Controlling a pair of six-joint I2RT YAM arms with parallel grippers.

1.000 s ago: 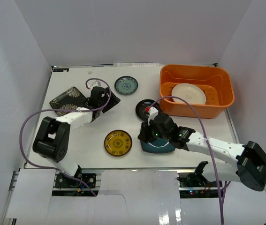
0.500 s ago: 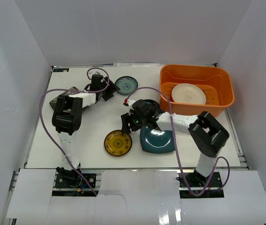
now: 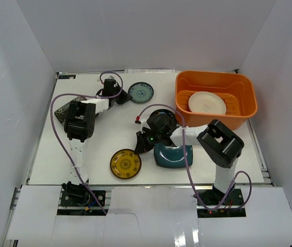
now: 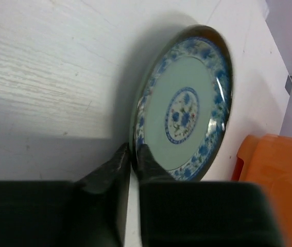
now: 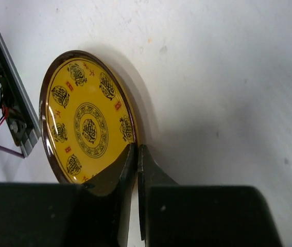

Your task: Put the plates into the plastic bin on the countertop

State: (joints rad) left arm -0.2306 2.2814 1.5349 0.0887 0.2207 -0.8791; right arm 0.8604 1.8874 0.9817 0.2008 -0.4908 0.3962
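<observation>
In the left wrist view my left gripper [image 4: 134, 149] is shut on the near rim of the teal-patterned plate [image 4: 184, 110], which lies at the back of the countertop [image 3: 99, 144]. My right gripper [image 5: 137, 146] is shut, with its tips against the edge of the yellow-patterned plate [image 5: 86, 118] and no rim showing between them. From above, that yellow plate [image 3: 125, 163] lies near the front edge. The dark teal square plate [image 3: 174, 156] sits beside my right arm. The orange plastic bin [image 3: 215, 122] at the back right holds a cream plate [image 3: 206, 103].
A black floral square plate [image 3: 59, 114] lies at the far left, mostly hidden behind my left arm. White walls enclose the countertop on three sides. Purple cables loop over both arms. The bin's corner [image 4: 274, 175] shows just past the teal-patterned plate.
My left arm reached over to the teal-patterned plate and closed on its rim. My right gripper left the dark teal plate, moved to the yellow plate and shut. The yellow plate slid slightly nearer and left.
</observation>
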